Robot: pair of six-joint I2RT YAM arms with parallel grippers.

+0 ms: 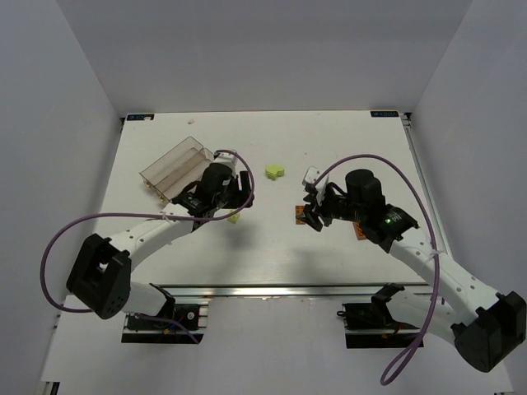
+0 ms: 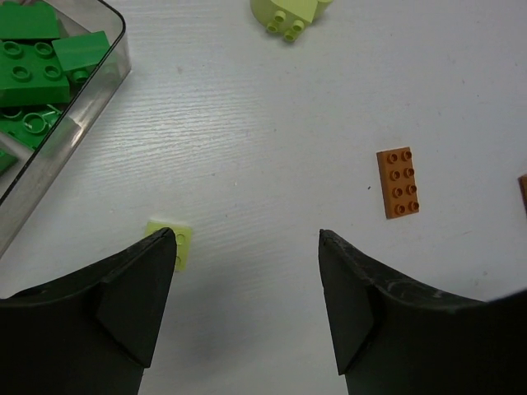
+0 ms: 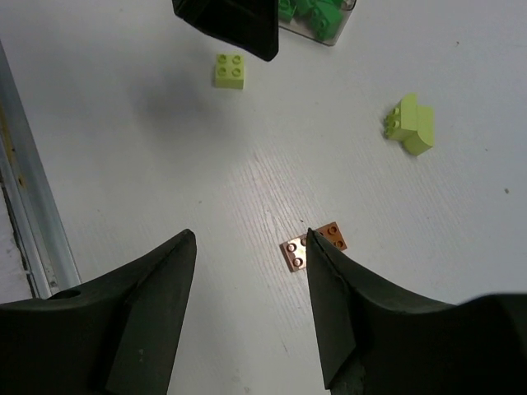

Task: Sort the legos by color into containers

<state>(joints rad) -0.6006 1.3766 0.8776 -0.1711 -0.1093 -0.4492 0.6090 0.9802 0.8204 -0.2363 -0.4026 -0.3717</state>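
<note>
Legos (image 2: 33,62) in green sit inside clear tray (image 1: 169,169) far left of worktop (image 1: 272,255), lime brick (image 1: 274,171) and lime plate (image 2: 171,243) loose, left gripper (image 2: 247,243) apart, empty, right gripper (image 3: 250,239) apart above orange plate (image 3: 295,253), plate just beside one finger

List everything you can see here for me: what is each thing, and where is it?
tray: one, clear plastic, far left of the table
green bricks: several, dark green, inside the tray
lime bricks: two, pale yellow-green; a bigger one mid-table, a small flat one near the left tool
orange bricks: two, orange; one flat plate below the right tool, one partly hidden by the right arm
table: one, white
cables: two, purple, one looping along each arm
arms: two, white and black, based at the near edge
left tool: black, open, empty
right tool: black, open, empty
</note>
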